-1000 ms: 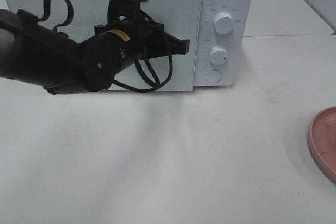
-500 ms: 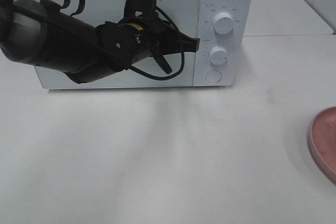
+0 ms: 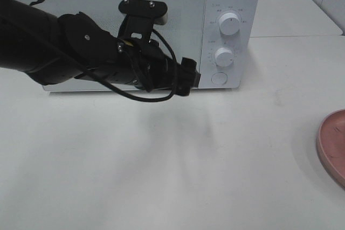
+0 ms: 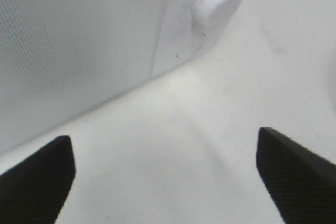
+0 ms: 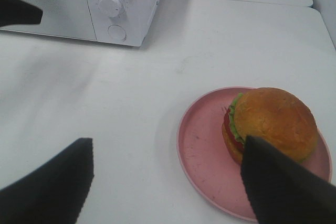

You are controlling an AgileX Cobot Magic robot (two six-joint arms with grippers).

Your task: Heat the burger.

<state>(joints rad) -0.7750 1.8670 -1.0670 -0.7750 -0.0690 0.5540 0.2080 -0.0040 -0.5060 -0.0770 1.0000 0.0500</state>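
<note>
The burger [image 5: 271, 122], with a golden bun, green lettuce and red tomato, sits on a pink plate [image 5: 205, 148] in the right wrist view; the exterior high view shows only the plate's rim [image 3: 331, 144] at the right edge, and the burger is out of that frame. My right gripper [image 5: 168, 184] hangs open above the table, with the burger beside one finger. A white microwave [image 3: 229, 4] stands at the back with its door [image 3: 97, 4] shut. My left gripper [image 3: 188, 77] is low in front of the door's lower right corner, open [image 4: 165, 182] and empty.
The microwave's panel carries two knobs [image 3: 229, 23] [image 3: 223, 56] and a round button [image 3: 219, 78]. My black left arm [image 3: 59, 47] crosses in front of the door. White table [image 3: 178, 165] stretches in front of the microwave to the plate.
The microwave door, ajar a second ago, is shut now. My left gripper pushed right along it, then dropped lower and opened. The plate has not moved.
</note>
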